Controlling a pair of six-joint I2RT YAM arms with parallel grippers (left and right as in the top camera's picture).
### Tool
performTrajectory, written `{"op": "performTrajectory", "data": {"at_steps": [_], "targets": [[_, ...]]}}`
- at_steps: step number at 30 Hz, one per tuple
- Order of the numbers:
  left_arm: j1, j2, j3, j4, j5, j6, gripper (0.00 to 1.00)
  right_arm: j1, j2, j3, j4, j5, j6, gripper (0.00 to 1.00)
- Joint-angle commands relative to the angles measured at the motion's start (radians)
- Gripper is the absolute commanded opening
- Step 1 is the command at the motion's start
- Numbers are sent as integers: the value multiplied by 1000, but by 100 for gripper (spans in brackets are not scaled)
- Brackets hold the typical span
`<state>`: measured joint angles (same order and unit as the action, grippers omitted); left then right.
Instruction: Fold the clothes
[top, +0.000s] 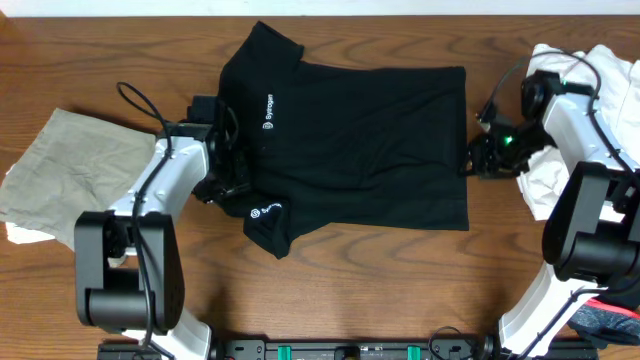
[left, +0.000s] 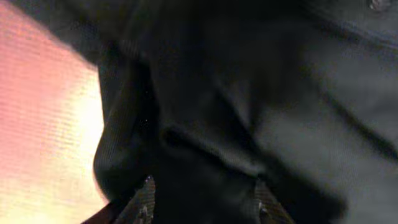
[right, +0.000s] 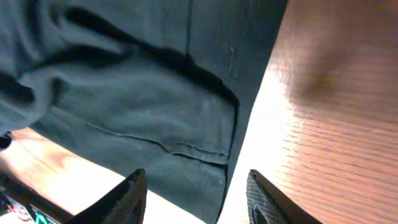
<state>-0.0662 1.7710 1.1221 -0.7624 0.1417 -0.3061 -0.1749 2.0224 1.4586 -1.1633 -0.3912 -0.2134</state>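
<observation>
Left gripper (top: 235, 181), fingers spread apart, rests on the sleeve side of the black shirt (top: 370, 140), centre left; right gripper (top: 470, 159), likewise released, straddles its hem, centre right.

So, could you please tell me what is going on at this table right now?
Two robot arms are working on a black polo shirt spread across the wooden table. The left pincer is open over bunched fabric at the collar end. The right pincer is open at the hem edge, and neither has closed on the shirt. A khaki garment lies beside the left arm, and white clothes are piled by the right one.
</observation>
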Motion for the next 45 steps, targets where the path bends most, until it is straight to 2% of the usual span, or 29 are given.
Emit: {"op": "performTrajectory", "data": {"at_steps": [1, 9, 28, 40, 45], "targets": [[5, -7, 8, -24, 8, 14, 53, -18, 13, -67, 22, -52, -55, 50], [5, -7, 6, -43, 8, 14, 53, -16, 13, -177, 118, -93, -72, 48], [5, -7, 6, -51, 8, 14, 54, -13, 13, -185, 208, -122, -53, 44], [5, -7, 6, -68, 8, 14, 54, 31, 13, -185, 214, -140, -62, 32], [5, -7, 6, -68, 8, 14, 54, 34, 13, -185, 202, -145, -64, 12]]}}
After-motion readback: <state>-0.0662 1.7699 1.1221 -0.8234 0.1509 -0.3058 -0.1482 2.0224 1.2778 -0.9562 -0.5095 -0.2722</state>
